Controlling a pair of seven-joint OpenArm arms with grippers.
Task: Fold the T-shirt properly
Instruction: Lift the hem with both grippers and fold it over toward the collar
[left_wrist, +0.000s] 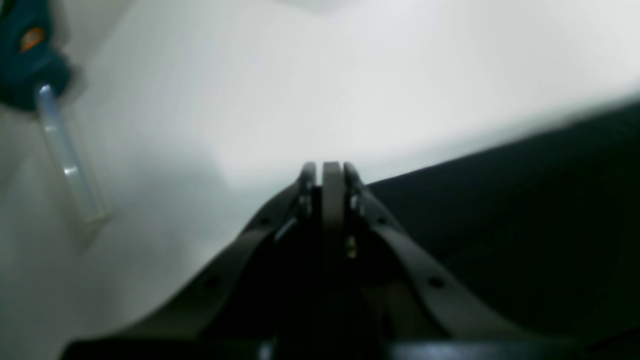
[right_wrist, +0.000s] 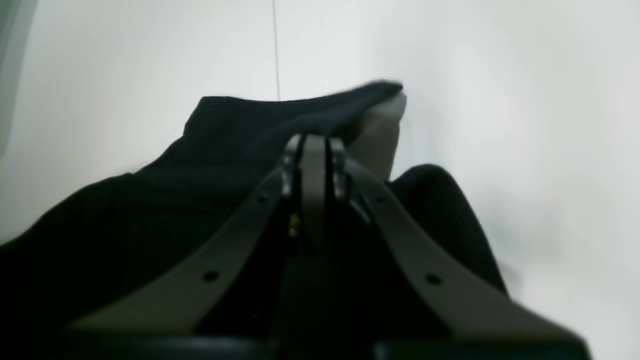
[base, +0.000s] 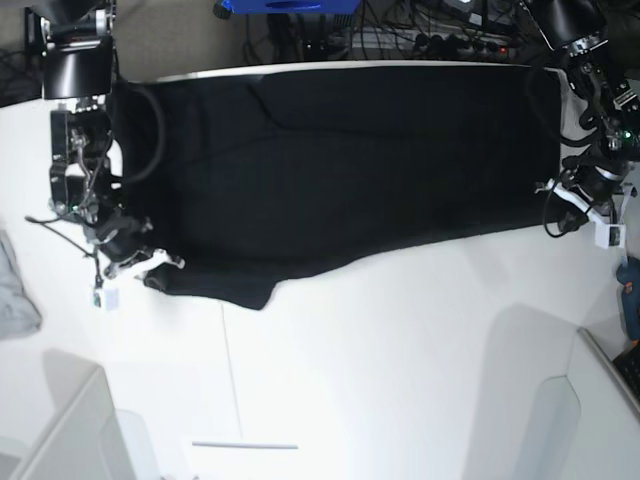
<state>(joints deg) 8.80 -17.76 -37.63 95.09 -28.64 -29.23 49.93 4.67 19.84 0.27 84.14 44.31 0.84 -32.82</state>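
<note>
From my remote station, near to far. The near half of the table (base: 400, 350) is bare white, with a thin white stick (base: 245, 445) lying on it close to the near edge. Beyond it the T-shirt (base: 340, 170) is stretched out with its near edge raised off the table, its long axis running side to side between the two arms, and reaches the far edge.

The right hand (right_wrist: 312, 142) sits at the near corner of the garment on the base view's left. Its fingers are clenched and black cloth drapes over the tip, so I judge it grasps the T-shirt corner.

The left hand (left_wrist: 330, 170) sits at the opposite end, at the cloth edge. Its fingers are pressed together; whether cloth is pinched between them I cannot tell.

A small grey cloth (base: 15, 285) lies well outside the right arm. Nothing stands in the fold path toward me.
</note>
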